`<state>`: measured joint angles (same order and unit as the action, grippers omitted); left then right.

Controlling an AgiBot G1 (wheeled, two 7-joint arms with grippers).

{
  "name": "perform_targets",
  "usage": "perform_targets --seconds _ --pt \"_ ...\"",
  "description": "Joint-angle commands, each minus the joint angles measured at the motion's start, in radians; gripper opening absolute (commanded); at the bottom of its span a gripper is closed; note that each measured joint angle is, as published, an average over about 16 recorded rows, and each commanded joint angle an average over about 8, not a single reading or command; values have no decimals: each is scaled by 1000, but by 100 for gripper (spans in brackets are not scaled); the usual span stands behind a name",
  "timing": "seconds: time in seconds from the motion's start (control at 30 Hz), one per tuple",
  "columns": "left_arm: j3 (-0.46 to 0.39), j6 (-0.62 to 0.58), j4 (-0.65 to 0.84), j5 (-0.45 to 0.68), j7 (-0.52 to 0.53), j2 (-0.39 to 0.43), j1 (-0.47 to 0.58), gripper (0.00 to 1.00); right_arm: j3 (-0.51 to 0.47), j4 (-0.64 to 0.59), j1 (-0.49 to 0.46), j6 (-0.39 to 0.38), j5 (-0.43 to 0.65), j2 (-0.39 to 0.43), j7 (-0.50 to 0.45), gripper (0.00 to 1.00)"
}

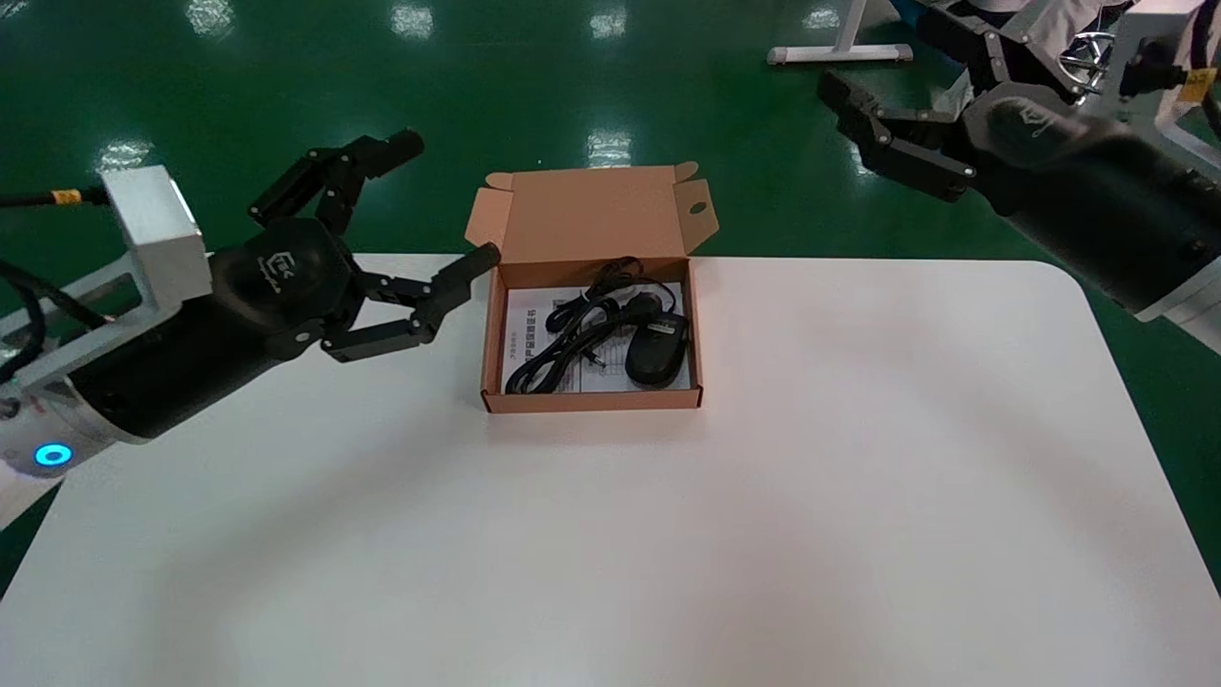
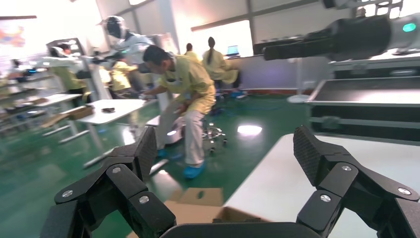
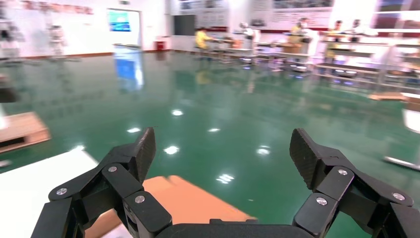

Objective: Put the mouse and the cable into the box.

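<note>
— Two items: where do they sit?
— Both are inside the box (image 1: 591, 400), centre of your head view. You'll see the mouse (image 1: 658, 351) at the box's right side, near the front wall. Left of it the cable (image 1: 570, 339) lies as a loose bundle, touching the mouse, on top of a printed leaflet (image 1: 529, 320) that covers the box floor. At the back the lid flap (image 1: 591, 215) stands up. You have the box on the white table (image 1: 763, 496), toward its far edge.
— And the grippers?
— Your left gripper (image 1: 444, 200) is at the left of the head view, high above the table. Its fingers are spread wide with nothing between them. The lower fingertip is well above the box's left edge, not touching it.
— Right side?
— Your right gripper (image 3: 223, 148) is in the upper right of the head view, well apart from the box, over the green floor (image 1: 238, 76) past the table's far corner. Its fingers are also wide apart and empty.
</note>
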<state>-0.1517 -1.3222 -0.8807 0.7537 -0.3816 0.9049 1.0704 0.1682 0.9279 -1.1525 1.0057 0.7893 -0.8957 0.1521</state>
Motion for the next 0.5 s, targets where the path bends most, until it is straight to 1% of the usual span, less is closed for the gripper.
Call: perform_targets --seconds 0.03,0.5 --pt "-11 -14 -33 -2 47 -24 0 100 8 26 6 36 -4 21 -25 100" --pt "-84 -114 -264 -15 373 -192 3 100 65 207 45 285 -34 165 -198 100"
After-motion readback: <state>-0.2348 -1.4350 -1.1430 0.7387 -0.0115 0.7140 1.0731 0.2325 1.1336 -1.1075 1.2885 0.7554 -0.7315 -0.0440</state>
